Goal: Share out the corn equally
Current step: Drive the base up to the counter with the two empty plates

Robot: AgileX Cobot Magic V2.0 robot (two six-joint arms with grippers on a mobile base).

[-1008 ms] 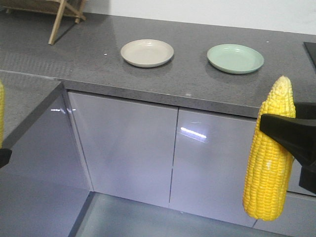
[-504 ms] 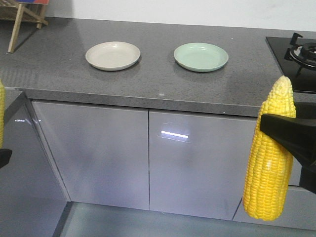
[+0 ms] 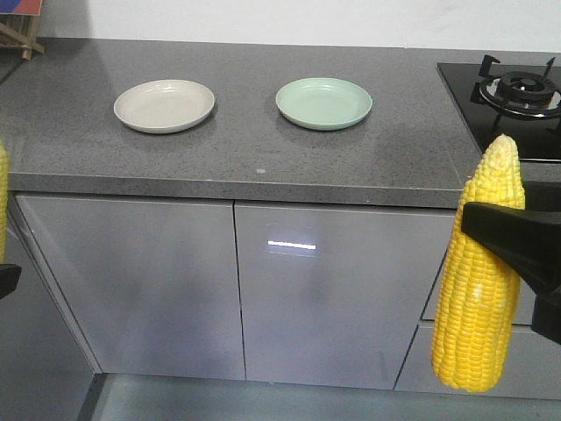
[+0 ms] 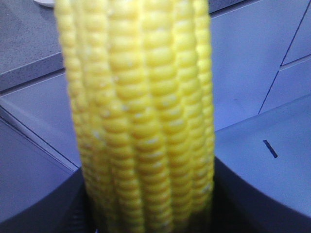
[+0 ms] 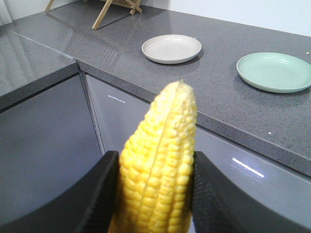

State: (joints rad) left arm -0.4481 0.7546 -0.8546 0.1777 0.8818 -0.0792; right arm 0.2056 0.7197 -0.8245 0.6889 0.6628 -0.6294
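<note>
One corn cob [image 3: 478,289] hangs upright at the right edge of the front view, pale tip up, below and in front of the counter edge. My right gripper [image 3: 501,230] is shut on it. In the right wrist view this corn [image 5: 163,160] sits clamped between the black fingers [image 5: 97,194] of the right gripper [image 5: 155,199]. A second corn cob [image 4: 146,111] fills the left wrist view, with my left gripper [image 4: 150,208] shut on it. In the front view it shows only as a yellow sliver [image 3: 3,202] at the left edge.
A beige plate [image 3: 164,105] and a green plate [image 3: 323,103] sit side by side, with nothing on them, on the grey countertop [image 3: 263,158]. A black gas hob [image 3: 513,92] is at the far right. Glossy grey cabinet doors [image 3: 333,289] stand below the counter.
The plates and counter have slid left in the front view and the hob has come into sight. Both grippers still hold their corn in the same place in the frame.
</note>
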